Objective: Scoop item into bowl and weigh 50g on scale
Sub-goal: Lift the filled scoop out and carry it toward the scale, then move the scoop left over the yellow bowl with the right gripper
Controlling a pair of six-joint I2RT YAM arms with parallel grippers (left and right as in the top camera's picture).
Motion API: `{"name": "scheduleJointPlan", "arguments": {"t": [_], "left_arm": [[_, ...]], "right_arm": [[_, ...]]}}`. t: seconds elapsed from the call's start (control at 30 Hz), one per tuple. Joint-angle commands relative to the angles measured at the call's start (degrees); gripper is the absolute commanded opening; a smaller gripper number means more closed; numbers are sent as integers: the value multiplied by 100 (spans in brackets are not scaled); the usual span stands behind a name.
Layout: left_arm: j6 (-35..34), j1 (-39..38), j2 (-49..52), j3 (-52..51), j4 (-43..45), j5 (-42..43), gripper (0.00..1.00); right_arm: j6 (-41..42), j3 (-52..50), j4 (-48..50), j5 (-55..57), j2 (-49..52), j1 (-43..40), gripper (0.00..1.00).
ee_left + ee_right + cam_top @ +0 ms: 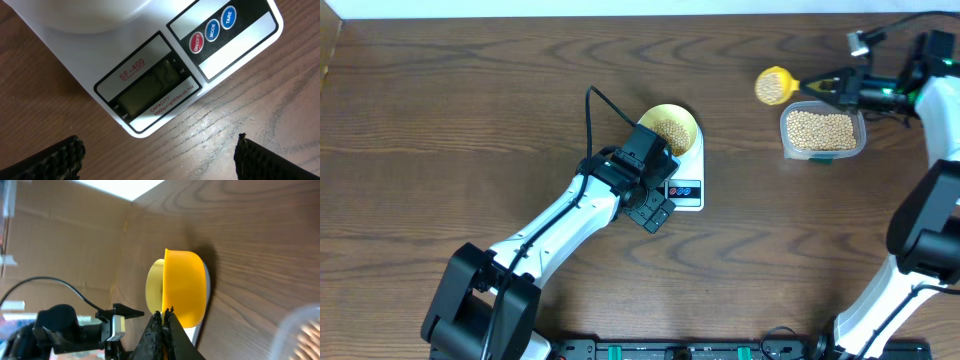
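Nearest the robot, the left gripper (656,211) hangs over the bare table (470,130) just in front of the scale (688,188). Its jaws are spread wide, and nothing is between them. In the left wrist view the two ribbed fingertips (60,157) sit at the bottom corners, well apart, with wood grain between them.

Just beyond them the scale lies flat and angled to that camera. Its grey display (150,90) faces up, but the reading cannot be made out. A red button and two blue buttons (212,30) line the front edge beside it.

On the back half of the scale stands the bowl (692,122), upright. A layer of beans (672,131) lies inside it, partly hidden by the left wrist.

Farther off to the right, the tub (861,135) sits on the table well apart from the scale. It is filled with more beans across its whole floor.

Beyond the tub's far left corner is the scoop (773,86), heaped with beans and clear of the tub's rim. The right gripper (825,87) pinches its handle, with the fingers pressed together on it. In the right wrist view the yellow cup fills the centre above those closed fingers (159,327). The bowl and scale show small behind it.
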Motion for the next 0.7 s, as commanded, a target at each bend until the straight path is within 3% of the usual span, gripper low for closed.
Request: {"name": "scheduleJointPlan", "arguments": {"t": [0.0,0.47,0.67], "left_arm": [[96,-13,28,-28,2,-55,98],[96,-13,28,-28,2,-55,98],[96,-13,28,-28,2,-55,98]], "right_arm": [[50,11,118,-247,66,328,1],[328,11,1051,-221,66,1558,1],[328,11,1161,334,66,1941,1]]}}
